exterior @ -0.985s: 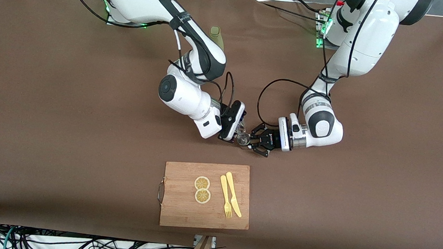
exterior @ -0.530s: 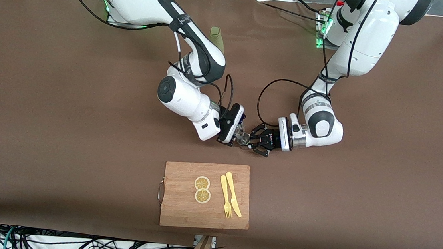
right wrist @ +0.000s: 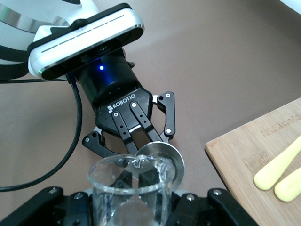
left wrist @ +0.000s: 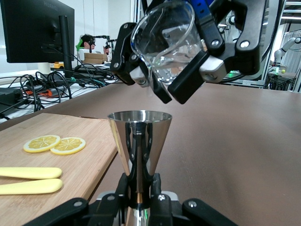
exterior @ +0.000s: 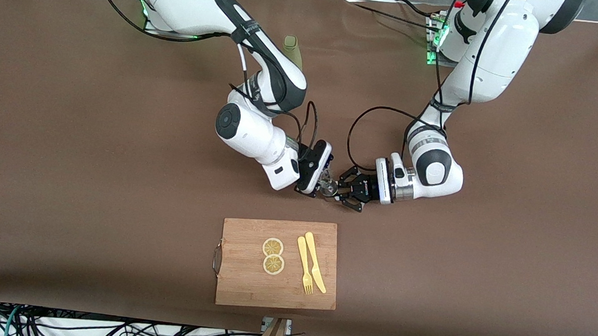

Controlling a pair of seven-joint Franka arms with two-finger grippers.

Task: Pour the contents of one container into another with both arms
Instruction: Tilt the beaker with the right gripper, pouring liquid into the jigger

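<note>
My right gripper [exterior: 320, 181] is shut on a clear glass beaker [exterior: 324, 179], held in the air and tipped with its lip over a steel cone-shaped jigger [exterior: 331, 190]. The left gripper [exterior: 341, 190] is shut on the jigger's stem and holds it upright just below the beaker. In the left wrist view the jigger [left wrist: 139, 136] stands straight up from my jaws, and the tilted beaker [left wrist: 167, 44] hangs above its mouth. The right wrist view looks through the beaker [right wrist: 129, 188] down to the jigger's rim [right wrist: 164, 154]. I cannot tell whether liquid is flowing.
A wooden cutting board [exterior: 245, 285] lies nearer the front camera than both grippers. It carries two lemon slices [exterior: 273, 255] and a yellow plastic fork and knife [exterior: 310, 269]. An olive-green bottle [exterior: 292, 49] stands near the right arm's elbow. Brown cloth covers the table.
The right arm's wrist has shifted a little toward the left arm's end of the table. The beaker stays over the jigger, and the left arm has not moved.
</note>
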